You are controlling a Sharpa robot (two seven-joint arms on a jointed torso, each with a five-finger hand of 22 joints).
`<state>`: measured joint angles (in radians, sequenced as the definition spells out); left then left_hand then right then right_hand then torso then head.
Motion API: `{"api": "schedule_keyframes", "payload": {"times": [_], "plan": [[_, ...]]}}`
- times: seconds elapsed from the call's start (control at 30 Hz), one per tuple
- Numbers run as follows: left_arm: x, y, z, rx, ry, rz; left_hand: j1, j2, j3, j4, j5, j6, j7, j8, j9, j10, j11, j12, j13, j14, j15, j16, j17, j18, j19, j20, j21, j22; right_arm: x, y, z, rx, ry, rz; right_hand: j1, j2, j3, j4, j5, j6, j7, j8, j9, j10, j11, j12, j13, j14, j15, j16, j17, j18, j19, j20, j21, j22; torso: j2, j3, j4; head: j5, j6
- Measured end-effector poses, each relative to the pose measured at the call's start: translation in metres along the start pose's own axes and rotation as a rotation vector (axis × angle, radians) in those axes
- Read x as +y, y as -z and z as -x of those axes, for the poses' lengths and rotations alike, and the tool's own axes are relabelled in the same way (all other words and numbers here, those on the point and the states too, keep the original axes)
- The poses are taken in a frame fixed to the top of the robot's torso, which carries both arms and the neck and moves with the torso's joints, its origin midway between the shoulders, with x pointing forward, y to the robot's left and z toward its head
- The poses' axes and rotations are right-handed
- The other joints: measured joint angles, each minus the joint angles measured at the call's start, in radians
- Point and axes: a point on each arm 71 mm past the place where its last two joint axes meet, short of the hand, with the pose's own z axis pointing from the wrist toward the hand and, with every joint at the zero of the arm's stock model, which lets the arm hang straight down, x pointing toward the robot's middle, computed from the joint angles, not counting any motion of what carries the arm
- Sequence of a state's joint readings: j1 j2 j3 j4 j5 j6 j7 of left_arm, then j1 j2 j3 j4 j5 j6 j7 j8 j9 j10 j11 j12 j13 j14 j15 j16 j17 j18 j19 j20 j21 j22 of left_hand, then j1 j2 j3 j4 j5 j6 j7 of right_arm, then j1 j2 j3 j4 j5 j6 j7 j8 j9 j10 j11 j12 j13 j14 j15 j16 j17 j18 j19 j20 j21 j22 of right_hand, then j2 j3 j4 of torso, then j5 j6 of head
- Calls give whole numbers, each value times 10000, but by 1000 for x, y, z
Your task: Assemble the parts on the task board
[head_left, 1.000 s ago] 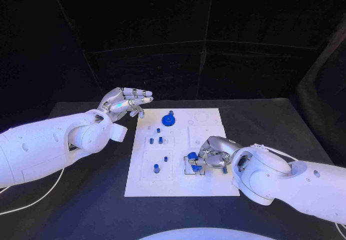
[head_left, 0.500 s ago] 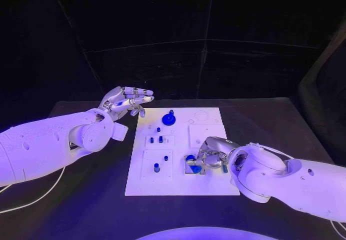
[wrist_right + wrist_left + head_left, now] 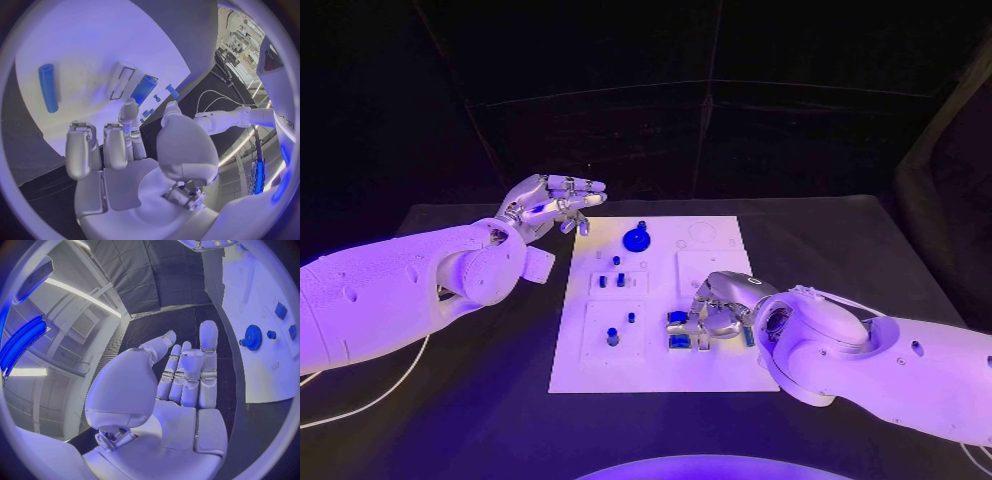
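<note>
Flatly, toothed blue gear (image 3: pixel 636 239) sits on smooth white task board (image 3: pixel 711 375).

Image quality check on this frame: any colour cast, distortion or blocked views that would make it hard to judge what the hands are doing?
Head view: violet-blue light washes over the task board, and the right hand partly covers the blue parts under it. Left wrist view: fisheye bends the board's edge; the left hand fills the middle. Right wrist view: same bending, with the fingers covering only an edge of the board.

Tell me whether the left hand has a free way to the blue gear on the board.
Probably yes. The left hand hovers off the task board's far left corner, holding nothing, and the blue gear stands beside it with nothing between. The right hand works at the near end.
</note>
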<state>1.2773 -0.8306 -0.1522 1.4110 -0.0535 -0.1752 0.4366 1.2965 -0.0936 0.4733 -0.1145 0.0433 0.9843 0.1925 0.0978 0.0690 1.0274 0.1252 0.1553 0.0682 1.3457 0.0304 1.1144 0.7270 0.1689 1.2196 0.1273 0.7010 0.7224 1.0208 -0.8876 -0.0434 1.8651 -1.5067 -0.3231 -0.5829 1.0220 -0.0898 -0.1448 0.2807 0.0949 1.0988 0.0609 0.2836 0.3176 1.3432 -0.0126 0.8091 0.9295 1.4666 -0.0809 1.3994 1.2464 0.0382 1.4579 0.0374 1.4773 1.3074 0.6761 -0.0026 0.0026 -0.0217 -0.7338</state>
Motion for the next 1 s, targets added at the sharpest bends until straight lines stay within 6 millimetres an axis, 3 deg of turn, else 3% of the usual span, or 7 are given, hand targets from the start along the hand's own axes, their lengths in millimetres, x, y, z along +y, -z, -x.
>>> {"api": "schedule_keyframes", "payload": {"times": [0.13, 0.23, 0.4, 0.53, 0.7, 0.9, 1.0], "plan": [[0, 0, 0, 0, 0, 2, 0, 0, 0, 0, 0, 0, 0, 0, 0, 0, 0, 0, 0, 0, 0, 0, 0, 0, 0, 0, 0, 0, 0, 1, 0, 33, 92, 51, 1704, 343, 450, -732, 678, 0, 0, -51, 87, 112, -35, 158, 200, 0, 0, 0, 116, 1, 0, 0, 0, 0, -2, 0, 0, 0, -19], [0, 0, 0, -1, 0, 3, 0, 0, 0, 0, 0, 0, 0, 0, 0, 0, 0, 0, 0, 0, 0, 0, 0, 0, 0, 0, 0, 1, 0, 1, 0, 84, 187, 76, 2551, 424, 632, -1235, 277, 57, -57, -51, 143, 169, -91, 306, 359, 1, 0, 33, 216, 0, 0, 0, 0, 0, -6, -2, 0, -1, -30], [0, 0, 0, 0, 1, 5, 0, 0, 0, 0, 0, 0, 0, 0, 0, 0, 0, 0, 0, 0, 0, 0, 1, 0, 0, 0, 0, 1, 0, 0, 0, 110, 380, 113, 3060, 626, 815, -1577, -190, 110, -110, -51, 181, 238, -89, 377, 486, 1, 1, 60, 291, 0, 40, -39, 0, 0, -8, -7, 0, -6, -31], [0, 0, 1, -7, -1, 6, 0, 0, 0, 0, 0, 0, 0, 0, 0, -23, 23, 0, 0, 0, 0, 0, -13, -1, 0, 0, -39, 1, -2, 1, 1, 40, 475, 101, 2940, 618, 704, -1467, -172, 47, -47, -160, 178, 238, -89, 256, 405, 0, 1, 60, 211, 2, 40, -39, 0, -1, -8, -8, 6, -9, -15], [0, 0, 1, -14, -3, 10, 0, 0, 0, 0, 0, 0, 0, 0, 0, -35, 36, 0, 1, 0, 0, 0, -20, 0, 0, 0, -39, 2, -17, 11, 8, -288, 260, -89, 1945, 441, 52, -754, 930, -273, 141, -479, 103, 178, 43, 98, 339, -13, 66, 56, 174, 1, -18, 19, 0, -1, -7, -6, 0, -33, 14], [0, 1, 1, -22, -6, 14, 0, 0, 0, 0, 0, 0, 0, 0, 0, -35, 36, 0, 0, 0, 0, 0, -20, -1, 0, 0, -40, 2, -43, 28, 19, -604, -233, -524, 1856, 400, -185, -518, 1047, -315, 182, -517, 86, 111, 111, -121, 219, 0, 79, 0, 120, 1, -54, 55, -38, -1, -10, -4, -12, -116, 78], [0, 1, 2, -28, -10, 18, 0, 0, 0, 0, 0, 0, 0, 0, 0, -35, 36, 0, 0, 0, 0, 0, -20, 0, 0, 0, -40, 2, -60, 38, 25, -660, -303, -904, 1993, 537, -185, -518, 1119, -315, 182, -556, 86, 74, 146, -208, 191, 0, 79, 0, 120, 0, -54, 55, -38, -1, -13, -5, -16, -173, 117]]}}
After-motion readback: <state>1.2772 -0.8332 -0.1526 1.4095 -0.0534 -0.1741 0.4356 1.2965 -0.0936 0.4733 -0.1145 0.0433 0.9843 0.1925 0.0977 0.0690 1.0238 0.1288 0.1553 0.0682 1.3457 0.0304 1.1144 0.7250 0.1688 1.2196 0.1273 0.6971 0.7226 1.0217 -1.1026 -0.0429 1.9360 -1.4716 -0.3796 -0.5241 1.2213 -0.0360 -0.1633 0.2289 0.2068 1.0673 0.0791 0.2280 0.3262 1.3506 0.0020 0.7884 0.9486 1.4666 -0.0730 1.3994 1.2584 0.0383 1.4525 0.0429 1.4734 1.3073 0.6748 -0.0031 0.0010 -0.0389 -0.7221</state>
